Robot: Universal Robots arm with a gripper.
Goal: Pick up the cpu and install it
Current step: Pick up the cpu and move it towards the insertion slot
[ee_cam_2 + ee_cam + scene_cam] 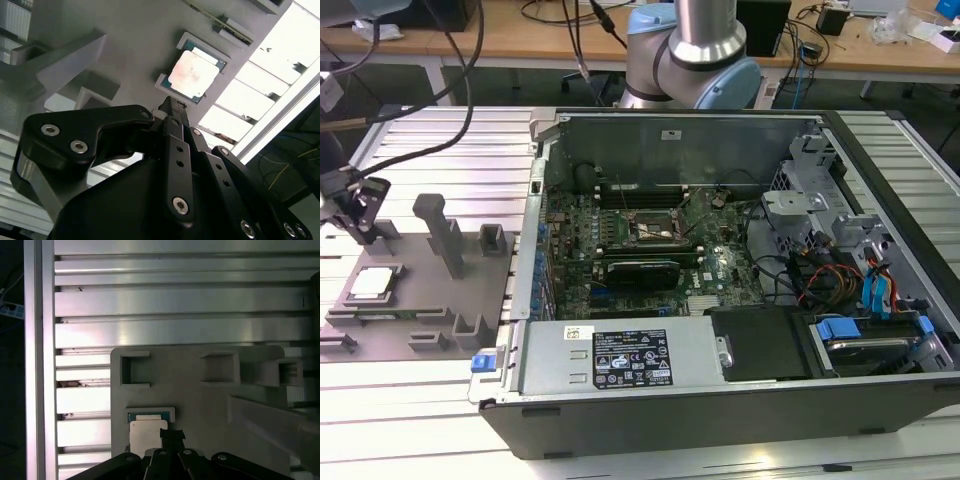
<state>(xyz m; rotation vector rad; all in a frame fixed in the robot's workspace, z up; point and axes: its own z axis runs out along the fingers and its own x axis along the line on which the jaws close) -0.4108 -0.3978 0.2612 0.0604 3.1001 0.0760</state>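
Observation:
The cpu is a small flat square chip with a silvery top, lying in a pale-rimmed pocket of the grey fixture plate at the exterior view's left. My gripper hangs above the plate, just behind the cpu and apart from it. Both wrist views show the cpu just past the black fingertips, which are pressed together with nothing between them. The dark metal-framed socket sits on the green motherboard inside the open computer case.
Grey upright blocks and small pockets stand on the fixture plate next to the gripper. The case wall rises between the plate and the motherboard. Cables and drive cages crowd the case's right side. The arm's base stands behind the case.

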